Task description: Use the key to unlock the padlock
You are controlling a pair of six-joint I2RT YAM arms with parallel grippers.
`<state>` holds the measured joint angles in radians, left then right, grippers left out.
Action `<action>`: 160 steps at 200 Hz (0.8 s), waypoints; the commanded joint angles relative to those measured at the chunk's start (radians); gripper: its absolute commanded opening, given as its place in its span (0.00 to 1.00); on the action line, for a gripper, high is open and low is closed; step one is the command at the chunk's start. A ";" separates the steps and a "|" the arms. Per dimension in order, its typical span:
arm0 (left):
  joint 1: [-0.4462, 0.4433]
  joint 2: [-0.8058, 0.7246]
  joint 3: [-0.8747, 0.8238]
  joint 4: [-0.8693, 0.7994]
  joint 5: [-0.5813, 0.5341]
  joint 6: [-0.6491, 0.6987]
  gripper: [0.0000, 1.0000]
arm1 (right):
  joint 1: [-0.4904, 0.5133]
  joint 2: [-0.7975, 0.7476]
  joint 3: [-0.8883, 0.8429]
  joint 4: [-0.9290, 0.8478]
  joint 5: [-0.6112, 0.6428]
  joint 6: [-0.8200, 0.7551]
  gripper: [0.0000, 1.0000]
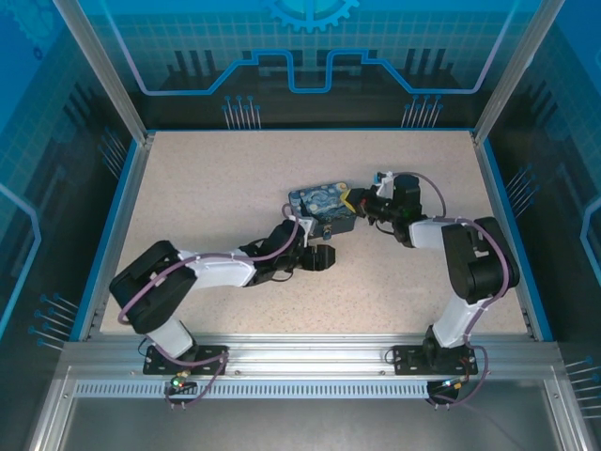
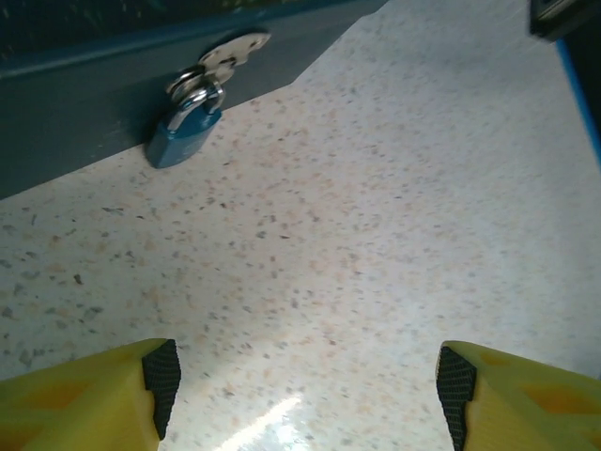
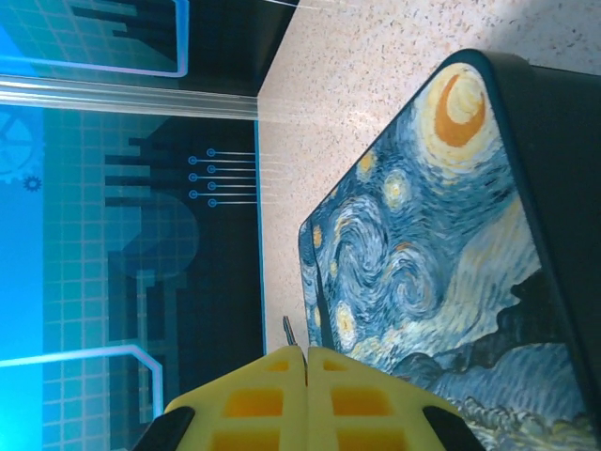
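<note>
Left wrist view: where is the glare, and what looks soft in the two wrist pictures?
Left wrist: a white glare streak on the table between the open left fingers, which are blurred; the padlock is slightly soft. Right wrist: the box print is sharp, the shut right fingers soft.

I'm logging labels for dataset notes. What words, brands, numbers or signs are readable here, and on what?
No text is readable.
Box: swirling night-sky painting, no lettering.
Padlock: blue body, no brand or number legible.
Back wall: a gear emblem and line graphics, no words.
</note>
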<state>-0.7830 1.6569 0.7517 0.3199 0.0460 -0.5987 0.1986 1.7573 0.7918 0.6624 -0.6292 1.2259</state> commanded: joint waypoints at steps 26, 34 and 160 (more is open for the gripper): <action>-0.006 0.127 0.072 0.089 -0.120 0.148 0.76 | 0.017 0.048 0.078 -0.030 0.000 -0.022 0.00; -0.006 0.151 0.080 0.102 -0.145 0.169 0.76 | 0.019 0.057 0.082 -0.035 0.002 -0.022 0.00; -0.020 0.376 0.260 0.236 -0.219 0.317 0.77 | 0.031 0.137 0.134 -0.074 0.002 -0.031 0.00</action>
<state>-0.7952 2.0144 0.9718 0.5079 -0.2207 -0.2966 0.2180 1.8767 0.8925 0.6220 -0.6289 1.2205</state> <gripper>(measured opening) 0.767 0.043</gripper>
